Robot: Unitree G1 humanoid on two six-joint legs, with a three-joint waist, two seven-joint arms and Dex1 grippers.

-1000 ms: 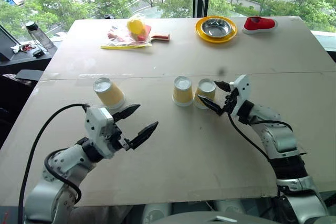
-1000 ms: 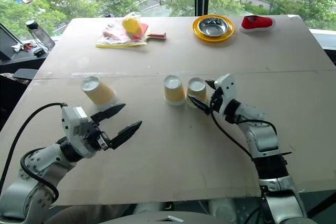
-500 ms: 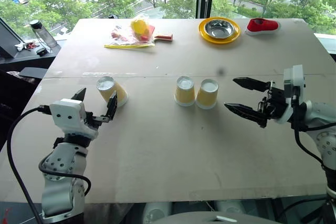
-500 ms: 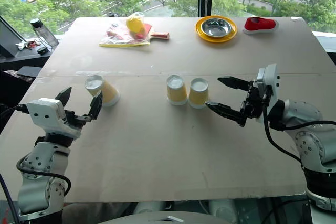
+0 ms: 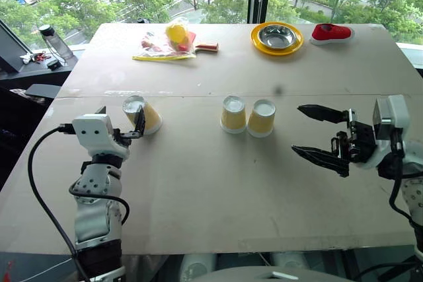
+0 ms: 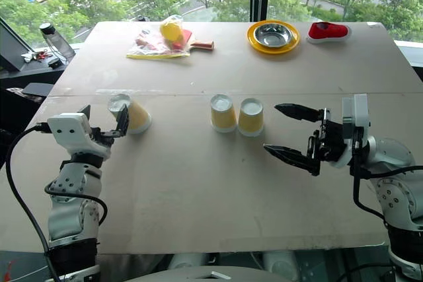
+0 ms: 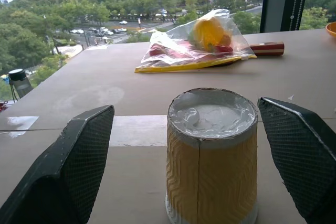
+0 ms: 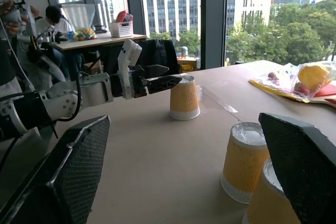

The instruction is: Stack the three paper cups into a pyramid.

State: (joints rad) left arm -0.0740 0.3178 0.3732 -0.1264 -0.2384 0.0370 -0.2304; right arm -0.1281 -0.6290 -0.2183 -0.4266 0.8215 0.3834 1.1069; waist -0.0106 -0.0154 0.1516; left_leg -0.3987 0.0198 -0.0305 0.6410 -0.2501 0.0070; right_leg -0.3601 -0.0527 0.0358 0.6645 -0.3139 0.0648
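Near table's (image 5: pixel 218 183) left edge: lone cup (image 5: pixel 142 114) | left end effector (image 5: pixel 121 121) open astride

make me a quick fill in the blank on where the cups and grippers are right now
1. All three paper cups stand upside down on the ____.
2. The lone cup sits between the open fingers of the ____ gripper.
3. The two touching cups lie just left of the open ____ gripper.
4. The steel bowl rests in a ____ plate.

Missing words: table; left; right; yellow
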